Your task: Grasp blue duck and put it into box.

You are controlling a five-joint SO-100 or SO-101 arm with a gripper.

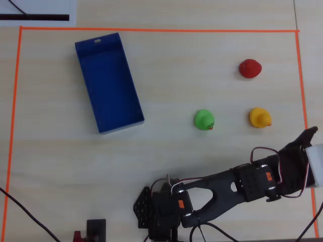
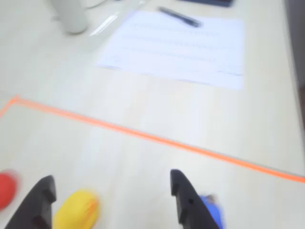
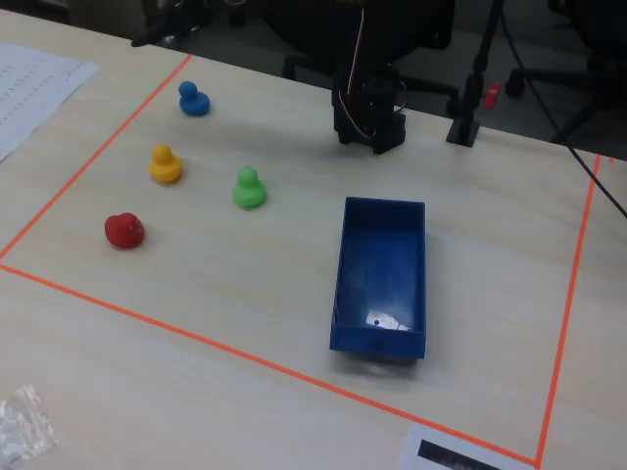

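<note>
The blue duck stands at the far left of the taped area in the fixed view, near the yellow duck. In the wrist view only part of the blue duck shows, just outside the right finger. My gripper is open and empty, with the yellow duck between its fingers, closer to the left one. In the overhead view the gripper reaches the right tape line, and the blue duck is hidden there. The blue box lies empty at the upper left and also shows in the fixed view.
A green duck, the yellow duck and a red strawberry-like toy stand on the table. Orange tape borders the work area. A paper sheet with a pen lies beyond the tape. The arm base is at the table's edge.
</note>
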